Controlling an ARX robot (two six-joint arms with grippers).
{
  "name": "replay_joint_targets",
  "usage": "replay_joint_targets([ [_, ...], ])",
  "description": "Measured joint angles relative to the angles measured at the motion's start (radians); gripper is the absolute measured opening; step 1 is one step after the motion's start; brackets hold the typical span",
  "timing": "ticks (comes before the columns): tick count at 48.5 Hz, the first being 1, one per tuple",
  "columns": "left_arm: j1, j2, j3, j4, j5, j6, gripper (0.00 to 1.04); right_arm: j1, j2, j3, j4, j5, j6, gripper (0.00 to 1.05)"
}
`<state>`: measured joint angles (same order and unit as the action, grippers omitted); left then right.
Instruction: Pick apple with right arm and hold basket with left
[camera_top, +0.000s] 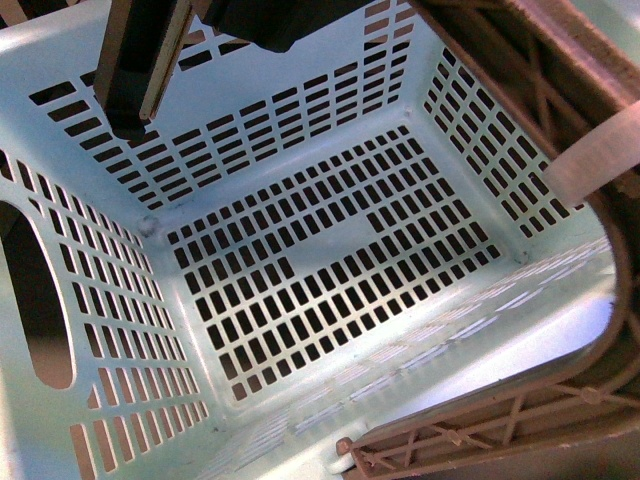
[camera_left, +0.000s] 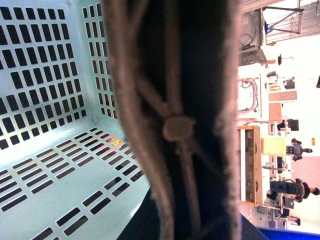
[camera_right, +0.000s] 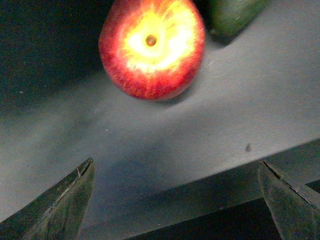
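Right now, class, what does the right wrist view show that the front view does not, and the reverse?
Only the right wrist view: the red-and-yellow apple on a dark grey surface, a green object near it at the picture's edge, and the right tool open, short of the apple. Only the front view: the mint basket, nothing on its visible floor, with its brown latticed handle and white band. Shared: no object appears in both.

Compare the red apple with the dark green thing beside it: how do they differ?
The apple is bright red with a yellow patch; the green thing is dark green. The apple shows nearly whole; the green thing is mostly cut off. Both rest on the grey surface.
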<state>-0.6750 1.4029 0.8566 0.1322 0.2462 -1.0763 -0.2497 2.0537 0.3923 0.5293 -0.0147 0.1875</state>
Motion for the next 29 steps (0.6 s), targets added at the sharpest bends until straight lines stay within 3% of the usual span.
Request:
replay_joint_targets([
  [8, 0.0, 0.0, 0.0, 0.0, 0.0, 0.0, 0.06, 0.062, 0.13, 0.124, -0.039, 0.027, 0.073, 0.96],
  [29, 0.0, 0.0, 0.0, 0.0, 0.0, 0.0, 0.06, 0.029, 0.181, 0.286, -0.119, 0.06, 0.093, 0.96],
])
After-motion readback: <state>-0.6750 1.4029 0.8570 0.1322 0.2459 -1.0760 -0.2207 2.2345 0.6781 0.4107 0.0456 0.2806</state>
